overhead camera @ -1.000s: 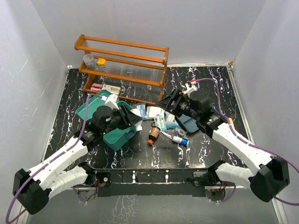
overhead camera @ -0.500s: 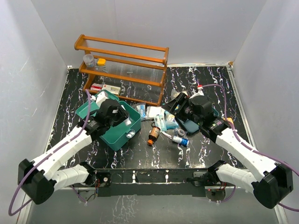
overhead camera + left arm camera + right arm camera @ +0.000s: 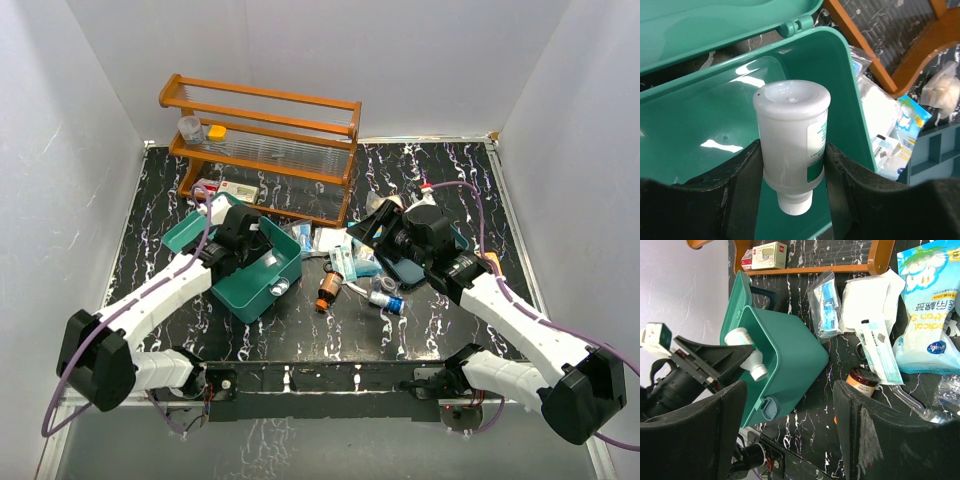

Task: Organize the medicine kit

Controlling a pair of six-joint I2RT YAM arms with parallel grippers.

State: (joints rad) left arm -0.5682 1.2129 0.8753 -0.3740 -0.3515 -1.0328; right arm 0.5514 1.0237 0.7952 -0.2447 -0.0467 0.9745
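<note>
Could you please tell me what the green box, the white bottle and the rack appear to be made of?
The green box: glossy moulded plastic, judging by bright highlights on its smooth inner wall. The white bottle, held in the left claw: slightly translucent plastic, matte, with a printed label. The rack: apparently varnished wood, warm brown with a sheen.

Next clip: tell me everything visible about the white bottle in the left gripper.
The white bottle looks like smooth, slightly translucent plastic, with a rounded flat base, a white-and-green printed label and a narrower white cap. The left gripper is shut on its body, one black finger on each side. It is tilted, cap end pointing into the open medicine kit, whose lid is thrown back. Only the fingers visibly touch it; whether the cap meets the kit's floor cannot be told.
</note>
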